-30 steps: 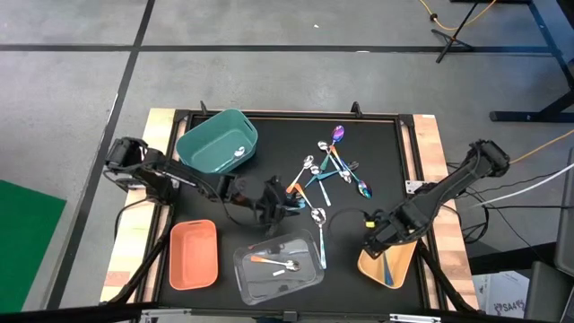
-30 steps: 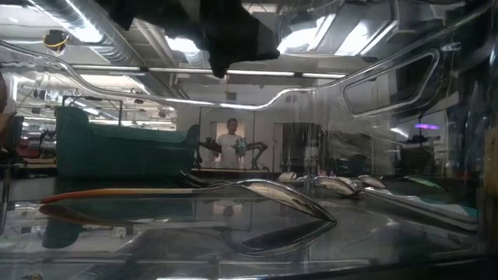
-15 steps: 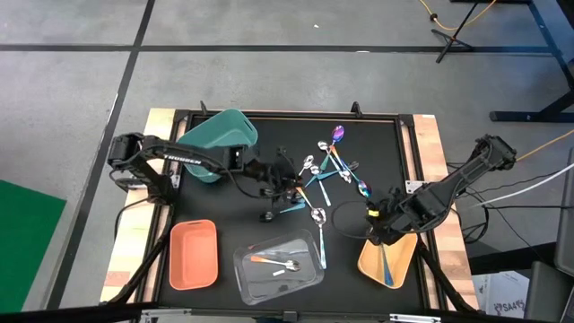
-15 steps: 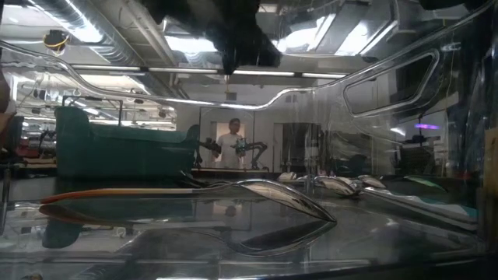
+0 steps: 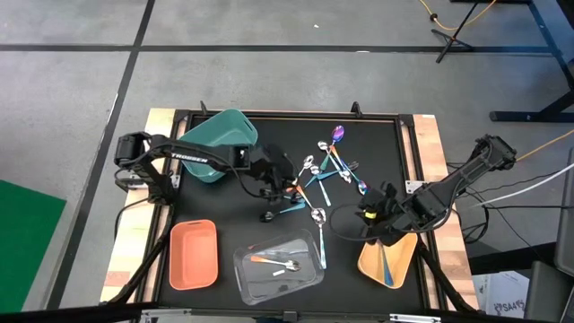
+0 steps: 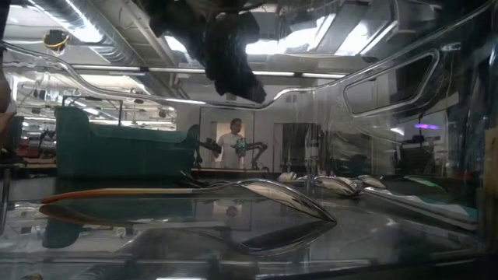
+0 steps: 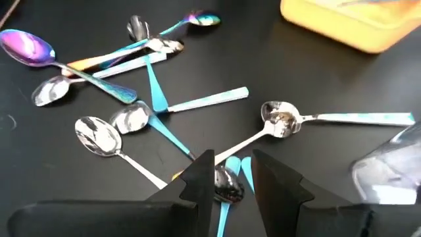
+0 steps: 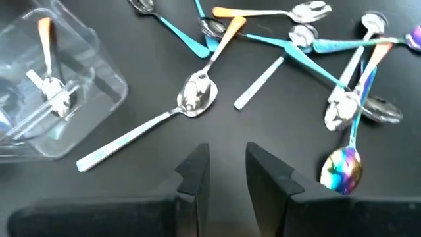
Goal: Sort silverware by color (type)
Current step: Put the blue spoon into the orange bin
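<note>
Now left claw (image 7: 231, 172) mid-frame over the spoons (image 5: 327, 166), fingers parted well above a dark spoon bowl, right claw (image 8: 223, 164) lower right, parted, empty, black worktop (image 5: 224, 202).

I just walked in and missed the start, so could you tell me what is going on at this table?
Two arms are sorting spoons into bins. The left gripper hangs open over the pile of spoons mid-table, its fingers still well above a dark-bowled spoon. The right gripper is open and empty beside the yellow bin. The clear bin already holds two spoons, and the teal bin one.
</note>
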Robot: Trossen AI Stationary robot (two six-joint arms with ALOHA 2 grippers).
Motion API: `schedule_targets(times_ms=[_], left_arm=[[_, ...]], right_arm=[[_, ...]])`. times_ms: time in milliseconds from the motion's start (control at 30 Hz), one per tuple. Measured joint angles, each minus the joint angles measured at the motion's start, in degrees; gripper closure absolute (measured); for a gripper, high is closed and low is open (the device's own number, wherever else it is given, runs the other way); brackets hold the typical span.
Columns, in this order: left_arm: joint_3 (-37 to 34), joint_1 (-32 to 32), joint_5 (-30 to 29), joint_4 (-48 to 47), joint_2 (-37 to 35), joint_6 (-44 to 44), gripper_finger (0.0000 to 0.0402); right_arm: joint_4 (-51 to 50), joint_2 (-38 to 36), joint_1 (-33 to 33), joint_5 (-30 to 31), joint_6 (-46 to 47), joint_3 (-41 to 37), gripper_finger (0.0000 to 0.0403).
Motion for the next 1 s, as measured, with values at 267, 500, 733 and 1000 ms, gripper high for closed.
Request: schedule_targets(times_ms=[267, 500, 733, 1000], left_arm=[[0.00, -0.01, 0.03, -2.07, 3.50, 1.69, 0.0308], [0.00, -0.24, 0.05, -3.15, 7.07, 2.90, 0.0308], [0.00, -0.25, 0.10, -4.46, 10.50, 2.93, 0.0308], [0.00, -0.64, -0.23, -5.88, 11.20, 3.10, 0.0308]], right_arm=[[1.38, 0.08, 0.02, 0.18, -0.64, 0.00, 0.0317], [1.47, 0.24, 0.02, 0.30, -0.64, 0.00, 0.0317], [1.55, 0.26, 0.02, 0.34, -0.64, 0.00, 0.0317], [1.57, 0.26, 0.02, 0.34, -0.64, 0.00, 0.0317]])
